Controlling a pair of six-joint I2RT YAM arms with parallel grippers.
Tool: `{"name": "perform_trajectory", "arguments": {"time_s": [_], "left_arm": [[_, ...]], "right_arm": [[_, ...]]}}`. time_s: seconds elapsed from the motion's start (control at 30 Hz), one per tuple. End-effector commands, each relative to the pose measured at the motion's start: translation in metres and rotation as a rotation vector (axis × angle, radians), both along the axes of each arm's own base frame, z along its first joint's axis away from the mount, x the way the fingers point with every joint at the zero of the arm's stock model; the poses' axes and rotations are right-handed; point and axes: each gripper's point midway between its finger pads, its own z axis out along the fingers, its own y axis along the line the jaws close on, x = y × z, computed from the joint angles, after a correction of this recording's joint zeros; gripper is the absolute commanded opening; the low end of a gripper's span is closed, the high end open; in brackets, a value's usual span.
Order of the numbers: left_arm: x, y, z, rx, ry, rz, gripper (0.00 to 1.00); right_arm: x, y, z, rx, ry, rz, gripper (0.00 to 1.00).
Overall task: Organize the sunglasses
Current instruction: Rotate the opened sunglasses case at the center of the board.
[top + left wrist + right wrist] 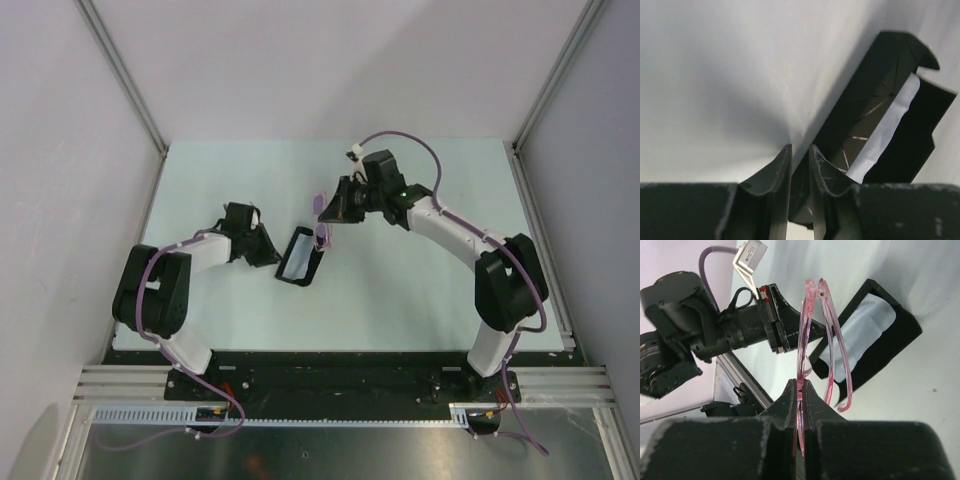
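Note:
The sunglasses (pixel 321 214) have a thin pink frame (pixel 802 340) and purple lenses, and they hang above the table. My right gripper (pixel 334 207) is shut on the frame, which is pinched between its fingertips (pixel 800 386), with the folded arms (pixel 837 352) pointing away. Just below and left lies the open black case (pixel 315 262) with a light blue cloth (pixel 298 258) inside. My left gripper (pixel 271 249) is at the case's left end. In the left wrist view, its narrow-set fingers (pixel 784 165) are closed on the case's wall (pixel 801 200).
An aluminium frame rail (pixel 340 385) runs along the near edge of the pale table (pixel 420 290). White walls stand on the other three sides. The left arm's wrist (pixel 715 335) shows close beside the sunglasses in the right wrist view.

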Motion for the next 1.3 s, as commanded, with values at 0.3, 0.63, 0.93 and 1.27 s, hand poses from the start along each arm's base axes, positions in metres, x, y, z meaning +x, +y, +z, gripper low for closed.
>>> {"name": "perform_trajectory", "arguments": {"time_s": [0.3,0.63,0.93,1.27], "left_arm": [[-0.052,-0.034,0.003,-0.110,0.088,-0.123,0.20],[-0.045,-0.051,0.013,-0.114,0.037,-0.213,0.20],[-0.033,-0.030,0.014,-0.100,0.027,-0.144,0.19],[-0.028,-0.024,0.016,-0.101,0.021,-0.135,0.20]], "right_arm": [[-0.003,0.025,-0.043,0.014,0.142,-0.041,0.00],[-0.004,0.035,-0.078,0.024,0.250,-0.036,0.00],[-0.004,0.046,-0.098,0.052,0.243,0.042,0.00],[-0.018,0.050,-0.120,0.008,0.286,0.074,0.00]]}}
